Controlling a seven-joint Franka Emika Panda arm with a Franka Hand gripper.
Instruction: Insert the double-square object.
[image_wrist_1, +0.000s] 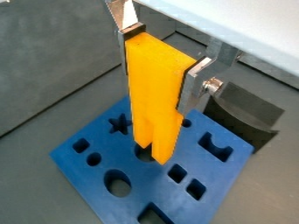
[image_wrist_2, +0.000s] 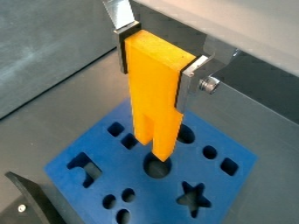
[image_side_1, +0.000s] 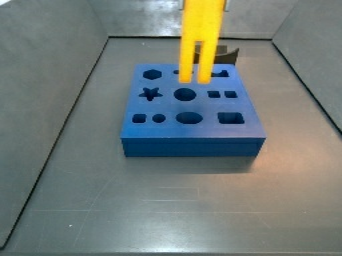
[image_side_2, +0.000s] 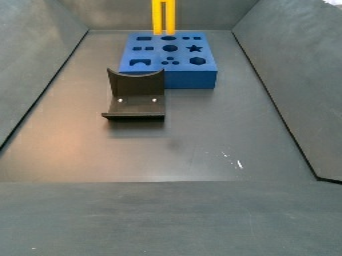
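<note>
One double-square object (image_wrist_1: 156, 96) stands straight up over the blue block (image_wrist_1: 128, 179). It is bright yellow, with two long bars and a thin slit between them, seen best in a side view (image_side_1: 202, 40). Its lower end hangs in the air above the block's top, in both wrist views (image_wrist_2: 156, 96). It has not gone in. One gripper (image_wrist_1: 163, 61) holds the yellow piece near its top, with its two silver fingers (image_wrist_1: 197, 74) pressed on opposite sides. One blue block lies flat on the grey floor (image_side_2: 201, 150), and it has many shaped holes, like one star (image_side_1: 150, 95). One dark grey curved block (image_side_2: 134, 95) stands just beside it.
</note>
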